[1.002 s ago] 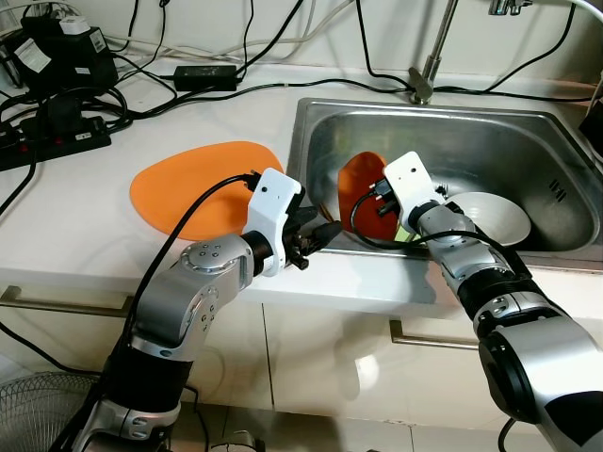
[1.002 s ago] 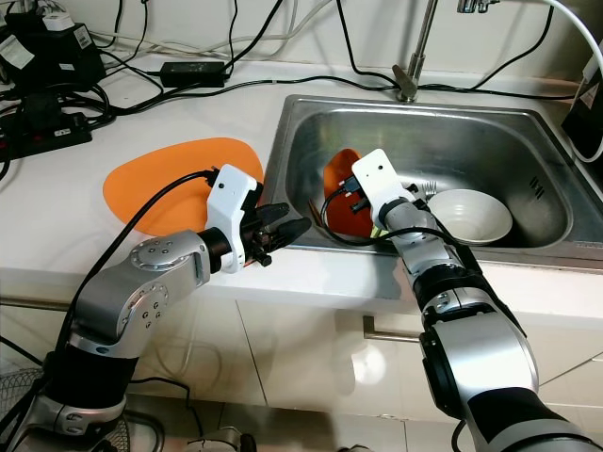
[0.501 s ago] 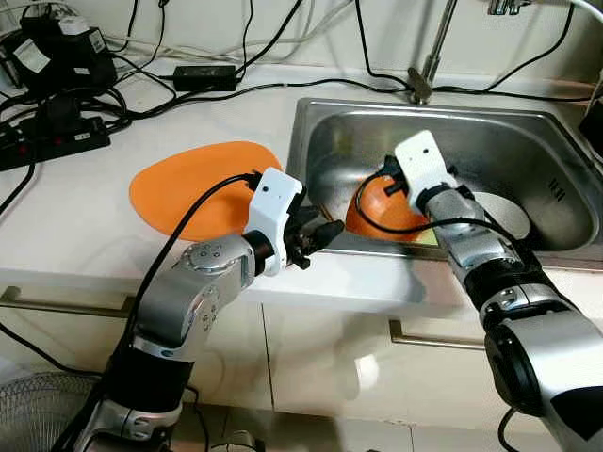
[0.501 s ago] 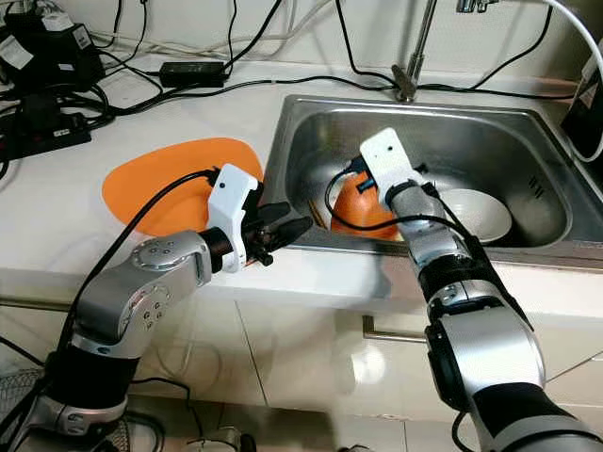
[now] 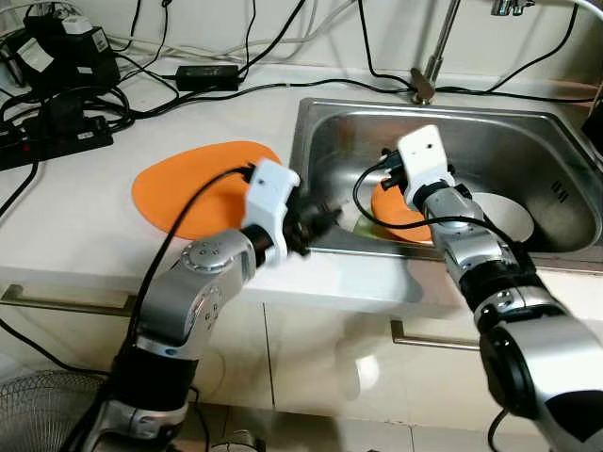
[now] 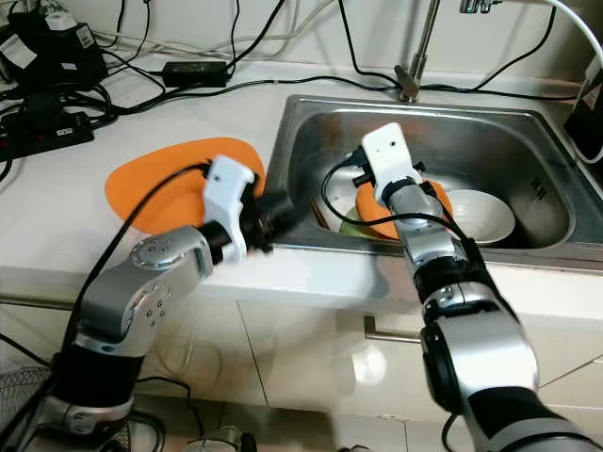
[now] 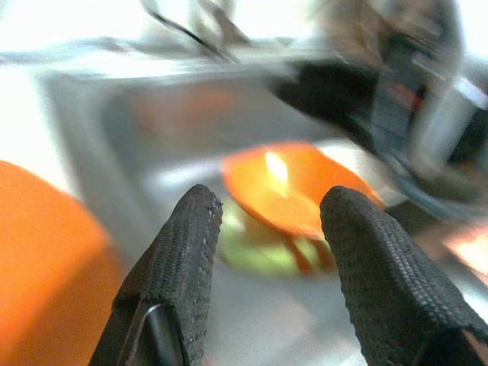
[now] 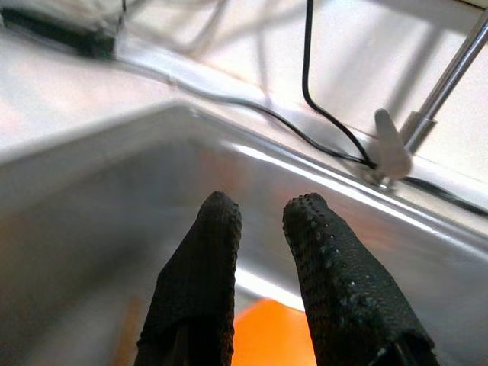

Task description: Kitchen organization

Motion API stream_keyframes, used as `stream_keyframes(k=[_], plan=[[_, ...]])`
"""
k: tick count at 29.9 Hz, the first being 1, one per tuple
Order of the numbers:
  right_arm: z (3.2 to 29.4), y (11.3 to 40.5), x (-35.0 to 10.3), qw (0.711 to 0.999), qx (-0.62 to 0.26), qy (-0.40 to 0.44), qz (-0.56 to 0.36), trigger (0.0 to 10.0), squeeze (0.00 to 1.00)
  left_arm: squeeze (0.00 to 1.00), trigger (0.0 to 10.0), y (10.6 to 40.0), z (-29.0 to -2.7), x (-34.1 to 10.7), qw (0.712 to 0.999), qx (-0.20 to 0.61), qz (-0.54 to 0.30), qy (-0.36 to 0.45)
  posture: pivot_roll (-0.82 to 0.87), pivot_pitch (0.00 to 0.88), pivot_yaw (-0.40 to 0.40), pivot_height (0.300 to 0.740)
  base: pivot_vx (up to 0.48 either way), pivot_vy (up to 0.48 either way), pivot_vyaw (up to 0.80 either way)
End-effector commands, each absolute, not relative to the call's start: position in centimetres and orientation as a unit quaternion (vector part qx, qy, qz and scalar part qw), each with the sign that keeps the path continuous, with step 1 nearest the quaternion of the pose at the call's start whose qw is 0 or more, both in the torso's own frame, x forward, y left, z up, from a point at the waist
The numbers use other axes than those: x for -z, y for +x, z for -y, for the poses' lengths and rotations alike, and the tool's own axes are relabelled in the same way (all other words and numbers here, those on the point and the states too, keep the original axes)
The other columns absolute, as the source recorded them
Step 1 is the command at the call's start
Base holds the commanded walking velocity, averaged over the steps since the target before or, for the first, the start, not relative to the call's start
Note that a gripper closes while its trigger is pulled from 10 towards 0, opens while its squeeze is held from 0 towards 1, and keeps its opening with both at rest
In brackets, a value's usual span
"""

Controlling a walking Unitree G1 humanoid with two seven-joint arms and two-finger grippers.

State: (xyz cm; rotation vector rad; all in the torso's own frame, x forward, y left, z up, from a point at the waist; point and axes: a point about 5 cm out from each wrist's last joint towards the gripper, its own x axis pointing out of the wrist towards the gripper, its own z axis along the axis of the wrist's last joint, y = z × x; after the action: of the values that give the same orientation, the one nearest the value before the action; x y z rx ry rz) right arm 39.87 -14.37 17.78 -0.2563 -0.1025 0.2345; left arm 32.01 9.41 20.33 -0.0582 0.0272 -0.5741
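An orange bowl [image 5: 399,209] lies tilted in the steel sink [image 5: 452,105], over a green item [image 5: 363,224] and beside a white bowl [image 5: 499,215]. My right gripper [image 8: 263,206] reaches into the sink with its fingers [image 8: 217,229] nearly together. The bowl's orange shows between their bases, but they are slightly apart and hold nothing. My left gripper [image 5: 320,221] hovers open at the sink's front left edge, nothing between its fingers [image 7: 191,229]. It faces the orange bowl [image 7: 293,187] from a short way off.
A flat orange plate [image 5: 198,184] lies on the white counter left of the sink. Black cables, a power strip [image 5: 57,141] and adapters crowd the counter's back left. The faucet [image 5: 424,80] rises behind the sink. The counter's front edge is close below both arms.
My right gripper brought the orange bowl from standing on edge at the sink's left side down flatter and toward the middle. The left gripper rose slightly and edged toward the sink.
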Motion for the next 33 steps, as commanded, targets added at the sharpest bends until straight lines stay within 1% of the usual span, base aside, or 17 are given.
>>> stream_keyframes(k=[1, 2, 3, 5, 9, 11, 12, 14, 16, 17, 21, 22, 23, 26, 27, 30, 33], plan=[[14.5, 39.7, -18.8, 0.988, -0.119, -0.059, 0.084, 10.0, 0.00, 0.00, 10.0, 32.9, -11.0, -22.2, 0.973, 0.222, 0.045, -0.041, 0.11, 0.044, -0.005, 0.740, 0.000, 0.000, 0.00], [14.3, 39.6, -19.1, 0.988, -0.124, -0.020, 0.095, 10.0, 0.00, 0.00, 10.0, 32.9, -11.2, -22.5, 0.975, 0.206, 0.068, -0.039, 0.11, 0.045, -0.005, 0.740, 0.000, 0.000, 0.00], [14.3, 39.6, -19.1, 0.988, -0.124, -0.020, 0.095, 10.0, 0.00, 0.00, 10.0, 32.9, -11.2, -22.5, 0.975, 0.206, 0.068, -0.039, 0.11, 0.045, -0.005, 0.740, 0.000, 0.000, 0.00], [13.8, 38.9, -19.5, 0.981, -0.139, 0.076, 0.115, 10.0, 0.00, 0.00, 10.0, 33.3, -13.1, -23.9, 0.980, 0.161, 0.109, -0.040, 0.10, 0.046, -0.004, 0.740, 0.000, 0.000, 0.00], [13.5, 38.4, -19.2, 0.976, -0.144, 0.108, 0.119, 10.0, 0.00, 0.00, 10.0, 33.5, -14.6, -24.4, 0.983, 0.129, 0.120, -0.041, 0.10, 0.045, -0.001, 0.740, 0.000, 0.000, 0.00], [13.6, 37.7, -17.9, 0.976, -0.137, 0.131, 0.104, 10.0, 0.00, 0.00, 10.0, 33.6, -16.9, -24.5, 0.988, 0.087, 0.124, -0.036, 0.09, 0.045, 0.002, 0.740, 0.000, 0.000, 0.00], [13.6, 37.7, -17.9, 0.976, -0.137, 0.131, 0.104, 10.0, 0.00, 0.00, 10.0, 33.6, -16.9, -24.5, 0.988, 0.087, 0.124, -0.036, 0.09, 0.045, 0.002, 0.740, 0.000, 0.000, 0.00], [13.8, 37.0, -16.9, 0.976, -0.135, 0.147, 0.089, 10.0, 0.00, 0.00, 10.0, 33.4, -18.9, -24.3, 0.990, 0.056, 0.126, -0.018, 0.10, 0.047, 0.001, 0.740, 0.000, 0.000, 0.00], [13.8, 36.8, -16.7, 0.976, -0.135, 0.148, 0.085, 10.0, 0.00, 0.00, 10.0, 33.3, -19.4, -24.3, 0.991, 0.048, 0.125, -0.014, 0.10, 0.047, 0.001, 0.740, 0.000, 0.000, 0.00], [13.9, 36.4, -16.4, 0.975, -0.132, 0.161, 0.080, 10.0, 1.00, 0.00, 10.0, 32.9, -20.7, -24.0, 0.992, 0.033, 0.121, -0.005, 0.10, 0.049, -0.002, 0.740, 0.000, 0.000, 0.00], [14.1, 36.0, -16.7, 0.975, -0.127, 0.163, 0.086, 10.0, 1.00, 0.00, 10.0, 32.5, -21.6, -23.4, 0.993, 0.026, 0.112, -0.002, 0.11, 0.049, -0.004, 0.740, 0.000, 0.000, 0.00], [14.2, 36.0, -17.0, 0.975, -0.127, 0.158, 0.092, 10.0, 0.25, 1.00, 10.0, 32.4, -21.5, -23.0, 0.994, 0.033, 0.108, -0.008, 0.11, 0.047, -0.007, 0.740, 0.000, 0.000, 0.00], [14.3, 36.0, -17.7, 0.975, -0.123, 0.154, 0.106, 10.0, 0.00, 1.00, 10.0, 32.2, -20.8, -22.2, 0.993, 0.051, 0.101, -0.020, 0.11, 0.045, -0.009, 0.740, 0.000, 0.000, 0.00], [14.4, 36.0, -18.4, 0.973, -0.121, 0.160, 0.115, 10.0, 0.00, 1.00, 10.0, 32.1, -19.8, -21.8, 0.992, 0.068, 0.102, -0.030, 0.11, 0.041, -0.013, 0.740, 0.000, 0.000, 0.00], [14.4, 36.0, -18.6, 0.972, -0.121, 0.164, 0.118, 10.0, 1.00, 1.00, 10.0, 32.1, -19.3, -21.7, 0.991, 0.076, 0.102, -0.035, 0.11, 0.039, -0.014, 0.740, 0.000, 0.000, 0.00], [14.3, 35.8, -19.0, 0.970, -0.126, 0.167, 0.122, 10.0, 1.00, 1.00, 10.0, 32.2, -18.4, -21.6, 0.990, 0.089, 0.101, -0.043, 0.10, 0.037, -0.013, 0.740, 0.000, 0.000, 0.00], [14.3, 35.7, -18.9, 0.971, -0.125, 0.164, 0.119, 10.0, 1.00, 1.00, 10.0, 32.2, -18.5, -21.7, 0.990, 0.087, 0.103, -0.042, 0.10, 0.037, -0.012, 0.740, 0.000, 0.000, 0.00]])
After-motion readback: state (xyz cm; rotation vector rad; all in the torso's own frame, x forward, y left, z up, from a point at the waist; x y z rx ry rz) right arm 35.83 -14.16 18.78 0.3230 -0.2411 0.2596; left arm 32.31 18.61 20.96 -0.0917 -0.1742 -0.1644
